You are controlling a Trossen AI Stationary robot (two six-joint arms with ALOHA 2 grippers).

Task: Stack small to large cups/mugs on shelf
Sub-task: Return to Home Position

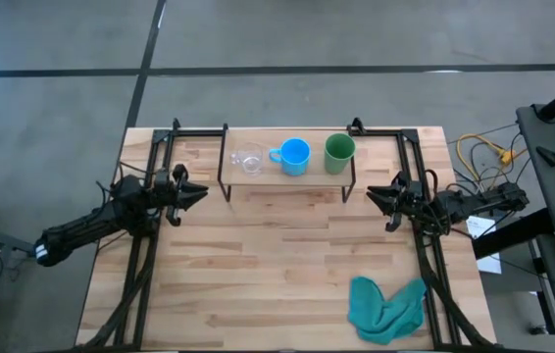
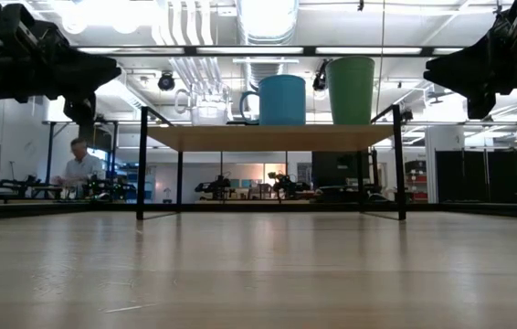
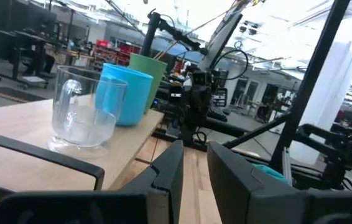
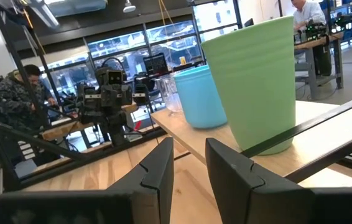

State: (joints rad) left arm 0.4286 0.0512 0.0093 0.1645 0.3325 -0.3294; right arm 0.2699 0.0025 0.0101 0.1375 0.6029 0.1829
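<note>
We judge the job all but done. Our left gripper [image 1: 197,193] hangs at the table's left side and our right gripper [image 1: 376,196] at its right. Both are apart from the shelf [image 2: 268,138], fingers a narrow gap apart and holding nothing. Beyond them, on the shelf at the far edge, the glass cup [image 1: 248,160], blue mug [image 1: 295,156] and green cup [image 1: 339,151] stand upright in a row, small to large, side by side and not nested. What is left, we think, is only for the arms to settle at rest.

A teal cloth [image 1: 387,308] lies near the front right corner of the table [image 1: 287,265], which is of pale wood planks. Behind is a workshop with benches, ceiling lights and people [image 2: 78,164] at work.
</note>
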